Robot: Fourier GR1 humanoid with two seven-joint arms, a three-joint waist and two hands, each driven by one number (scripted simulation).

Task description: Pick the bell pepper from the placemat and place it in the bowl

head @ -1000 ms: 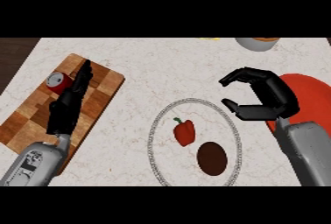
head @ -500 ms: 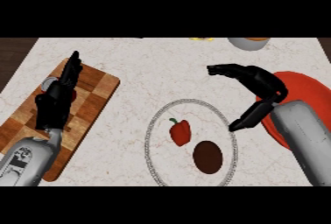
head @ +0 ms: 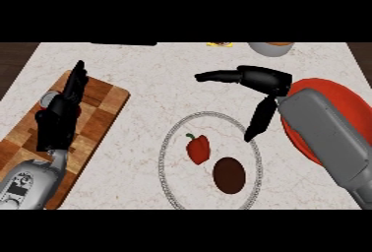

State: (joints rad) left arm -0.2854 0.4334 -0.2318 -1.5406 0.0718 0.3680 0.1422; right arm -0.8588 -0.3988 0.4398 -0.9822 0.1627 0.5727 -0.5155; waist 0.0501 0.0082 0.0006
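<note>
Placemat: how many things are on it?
2: the red bell pepper near the middle of the round pale placemat, and a dark brown oval lump just below-right of it. Nothing looks hidden.

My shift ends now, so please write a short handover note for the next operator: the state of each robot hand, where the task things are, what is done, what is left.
Left robot hand: open, fingers straight, over the wooden cutting board, holding nothing.
Right robot hand: open, above the placemat's upper right edge, holding nothing.
Bell pepper: lies on the round placemat, beside a dark brown round item.
Bowl: red, at the right, partly hidden by the right forearm.
Done: nothing; the pepper is not yet grasped.
Left: grasp the pepper, carry it to the bowl, release it.
</note>
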